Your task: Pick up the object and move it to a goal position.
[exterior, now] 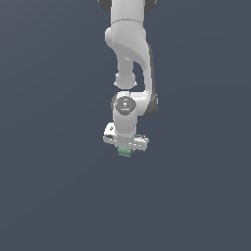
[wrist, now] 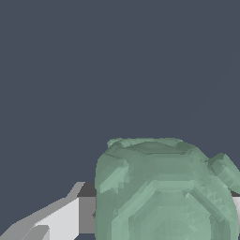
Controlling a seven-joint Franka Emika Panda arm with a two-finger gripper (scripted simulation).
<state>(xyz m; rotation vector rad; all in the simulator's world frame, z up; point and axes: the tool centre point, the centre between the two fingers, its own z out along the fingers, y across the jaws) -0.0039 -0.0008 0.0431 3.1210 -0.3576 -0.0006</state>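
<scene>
The object is a small pale green block (exterior: 124, 152) sitting just under the white hand of my arm in the exterior view. It is much narrower than the hand. In the wrist view the block (wrist: 164, 192) fills the near part of the picture, with a raised round mark on its face. My gripper (exterior: 125, 150) is shut on the block: one grey-white finger (wrist: 65, 218) presses against one side, and a sliver of the other finger (wrist: 236, 206) shows at the far side. The block hangs in the gripper against the plain background.
The white arm (exterior: 128, 59) comes down from the top middle of the exterior view. Around it there is only a flat dark grey-blue background. No goal marker shows in either view.
</scene>
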